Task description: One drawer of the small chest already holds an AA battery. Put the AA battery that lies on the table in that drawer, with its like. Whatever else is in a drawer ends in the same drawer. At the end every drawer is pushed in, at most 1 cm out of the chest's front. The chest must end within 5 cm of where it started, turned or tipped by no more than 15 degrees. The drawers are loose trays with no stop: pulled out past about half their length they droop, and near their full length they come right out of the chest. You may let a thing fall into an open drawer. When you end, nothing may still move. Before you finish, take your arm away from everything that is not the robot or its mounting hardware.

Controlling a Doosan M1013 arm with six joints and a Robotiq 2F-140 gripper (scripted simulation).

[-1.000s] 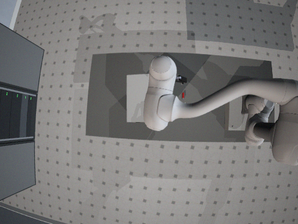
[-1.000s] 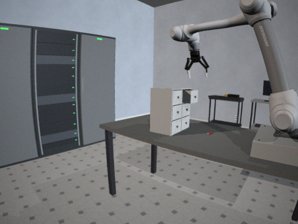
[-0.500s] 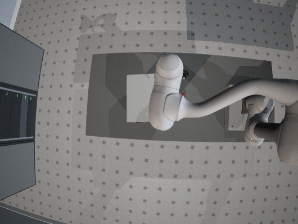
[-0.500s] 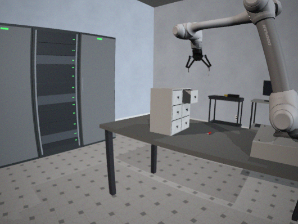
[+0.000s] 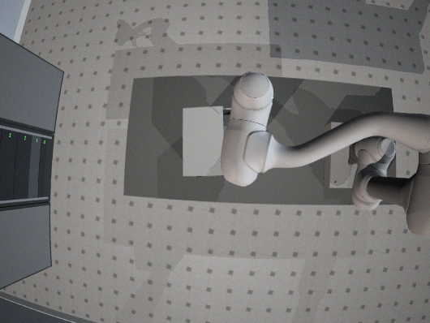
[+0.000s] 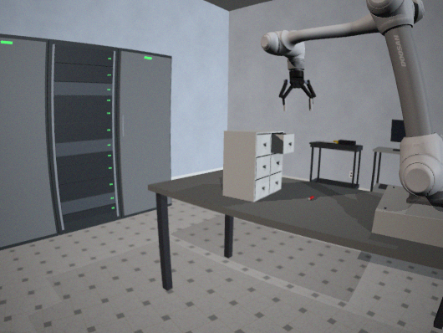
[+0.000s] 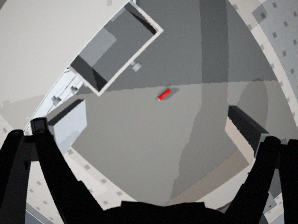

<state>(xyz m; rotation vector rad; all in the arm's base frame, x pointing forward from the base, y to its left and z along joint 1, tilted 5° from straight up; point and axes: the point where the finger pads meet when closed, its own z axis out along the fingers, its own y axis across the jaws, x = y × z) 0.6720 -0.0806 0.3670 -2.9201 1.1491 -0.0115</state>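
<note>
White chest (image 6: pixel 239 164) stands on the dark table (image 6: pixel 292 211), six drawers in two columns on its front. Top drawer (image 6: pixel 287 143) on the side farther from the exterior camera is pulled partway out, the other five look flush. Gripper (image 6: pixel 297 100) hangs high above the chest, roughly over the open drawer, pointing down, touching nothing. Its fingers (image 6: pixel 283 96) are spread wide with nothing between them. In the wrist view both black fingers frame the lower corners, the open drawer (image 7: pixel 116 48) shows upper left with a grey inside, contents not readable from here; its small knob faces the table. AA battery (image 7: pixel 164 94), seen as a small red piece, lies flat on the table just out from the open drawer's front, apart from the chest. In the exterior view the battery (image 6: pixel 310 198) sits on the table well in front of the chest's drawer side, between the chest and the arm's pale base block (image 6: pixel 386 217). In the top view the arm (image 5: pixel 247 134) covers the chest's front edge, so only the chest top (image 5: pixel 200 139) shows and the battery is hidden. Dark server cabinets (image 6: pixel 84 134) with green lights line the far wall, tiled floor (image 6: pixel 125 293) below.
</note>
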